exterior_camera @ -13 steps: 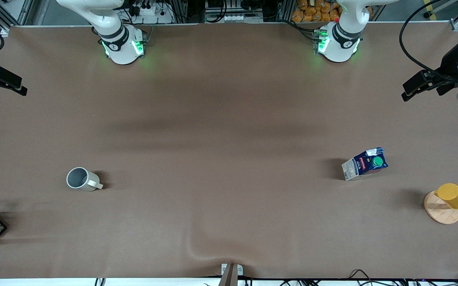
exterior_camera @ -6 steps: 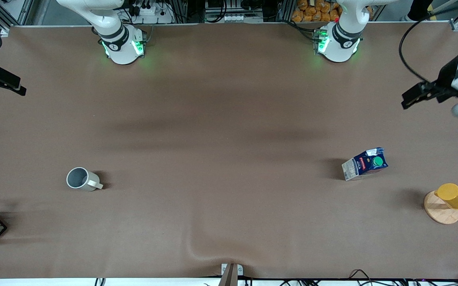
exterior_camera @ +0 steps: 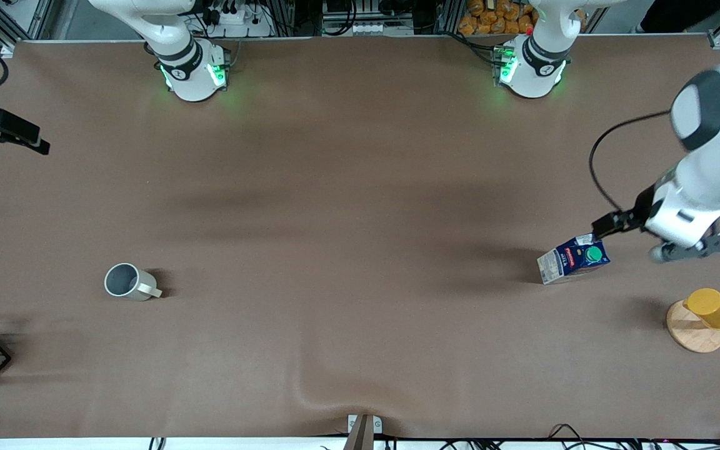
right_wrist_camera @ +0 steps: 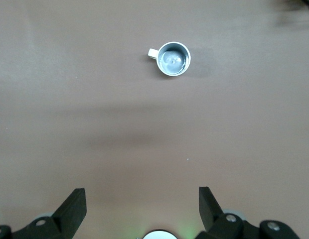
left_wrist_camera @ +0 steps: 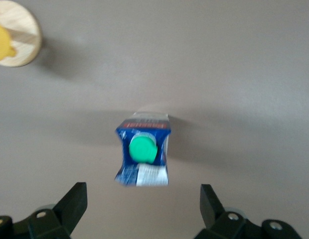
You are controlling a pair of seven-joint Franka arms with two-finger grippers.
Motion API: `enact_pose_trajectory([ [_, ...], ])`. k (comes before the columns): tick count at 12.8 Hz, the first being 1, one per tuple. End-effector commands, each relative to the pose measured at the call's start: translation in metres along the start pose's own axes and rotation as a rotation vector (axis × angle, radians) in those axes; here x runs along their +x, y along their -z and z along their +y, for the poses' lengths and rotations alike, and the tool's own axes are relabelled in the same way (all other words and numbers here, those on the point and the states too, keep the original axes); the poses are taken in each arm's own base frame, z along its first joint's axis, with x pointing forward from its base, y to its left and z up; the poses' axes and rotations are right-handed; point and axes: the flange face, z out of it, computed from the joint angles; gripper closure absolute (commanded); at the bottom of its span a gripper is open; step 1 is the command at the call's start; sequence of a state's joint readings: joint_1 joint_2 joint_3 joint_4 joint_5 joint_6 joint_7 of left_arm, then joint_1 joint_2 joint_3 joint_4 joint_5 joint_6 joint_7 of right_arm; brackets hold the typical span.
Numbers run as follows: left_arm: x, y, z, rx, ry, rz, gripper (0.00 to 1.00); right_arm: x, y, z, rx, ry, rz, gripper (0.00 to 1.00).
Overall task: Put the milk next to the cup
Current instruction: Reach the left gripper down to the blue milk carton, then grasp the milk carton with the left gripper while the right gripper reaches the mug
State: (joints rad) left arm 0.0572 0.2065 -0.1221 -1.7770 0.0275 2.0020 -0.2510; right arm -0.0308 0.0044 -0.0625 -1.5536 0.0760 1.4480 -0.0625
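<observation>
- The left gripper hangs with its jaws spread wide, up in the air just beside the milk and not yet squarely over it. If it drops from here, one finger could land on the gable and tip the carton.
- In the left wrist view the milk stands upright on the table, green cap up, apart from both fingertips. Its top looks creased, so a grip high on the gable may slip or crush it; I judge a hold lower on the body to be safer.
- The yellow cup on its wooden base stands near the milk, nearer the front camera and toward the left arm's end; a wide swing could clip it.
- The cup stands well apart from the milk, toward the right arm's end, so a long carry follows, and a loose hold could drop the milk on the way.
- The right gripper waits with its jaws apart above bare table, well apart from the milk.
</observation>
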Motion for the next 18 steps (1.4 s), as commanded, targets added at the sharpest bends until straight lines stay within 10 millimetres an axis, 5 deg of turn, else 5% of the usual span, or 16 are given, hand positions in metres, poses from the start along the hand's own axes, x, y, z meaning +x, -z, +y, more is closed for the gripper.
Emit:
enact_pose_trajectory([
  [1, 0.004, -0.035, -0.001, 0.013, -0.021, 0.013, 0.00, 0.052, -0.063, 0.013, 0.021, -0.015, -0.065, 0.00],
  [7, -0.005, -0.073, -0.007, 0.015, -0.020, -0.001, 0.00, 0.124, -0.169, 0.049, 0.010, -0.043, -0.118, 0.00],
  [10, -0.004, -0.083, -0.010, 0.025, -0.023, -0.015, 0.00, 0.151, -0.172, 0.040, -0.017, 0.259, -0.047, 0.00],
  [12, -0.003, -0.088, -0.011, 0.037, -0.026, -0.020, 0.00, 0.171, -0.199, 0.050, -0.106, 0.479, -0.020, 0.00],
  [18, 0.005, -0.096, -0.012, 0.049, -0.029, -0.023, 0.00, 0.180, -0.271, 0.053, -0.073, 0.595, -0.120, 0.00],
])
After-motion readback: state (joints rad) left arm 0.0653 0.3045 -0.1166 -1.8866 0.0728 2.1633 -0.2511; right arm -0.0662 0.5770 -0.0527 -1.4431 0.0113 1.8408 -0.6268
